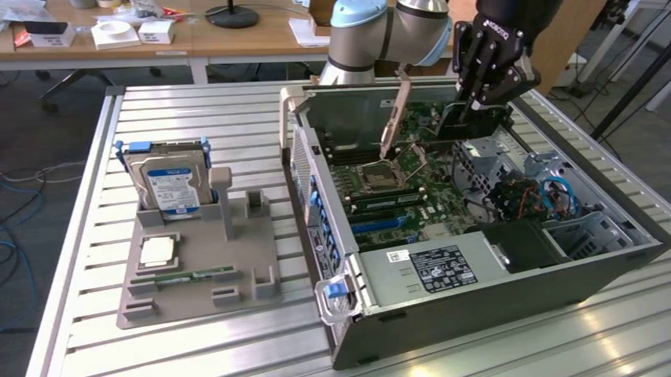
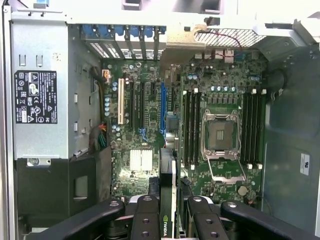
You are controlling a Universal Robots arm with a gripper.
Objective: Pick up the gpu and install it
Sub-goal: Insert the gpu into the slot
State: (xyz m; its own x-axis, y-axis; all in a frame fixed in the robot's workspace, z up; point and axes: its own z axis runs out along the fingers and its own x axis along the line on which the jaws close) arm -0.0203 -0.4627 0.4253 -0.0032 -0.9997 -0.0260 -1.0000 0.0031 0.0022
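Note:
My gripper (image 1: 469, 106) hangs over the open computer case (image 1: 504, 306), shut on the gpu (image 1: 463, 124), a dark card held on edge above the motherboard (image 1: 419, 192). In the wrist view the gpu (image 2: 168, 185) runs edge-on from between my fingers (image 2: 145, 217) toward the case's rear wall. Its pale end bracket (image 2: 181, 46) sits near the slot openings there. The card hovers high above the board and its blue expansion slot (image 2: 162, 107), touching neither.
On the exterior view's left, a grey holder (image 1: 194, 267) carries a silver hard drive (image 1: 168, 184), a processor chip (image 1: 157, 250) and a green memory stick (image 1: 194, 276). Inside the case are the power supply (image 1: 435, 267), the open processor socket (image 2: 220, 135) and a drive cage (image 1: 587, 232).

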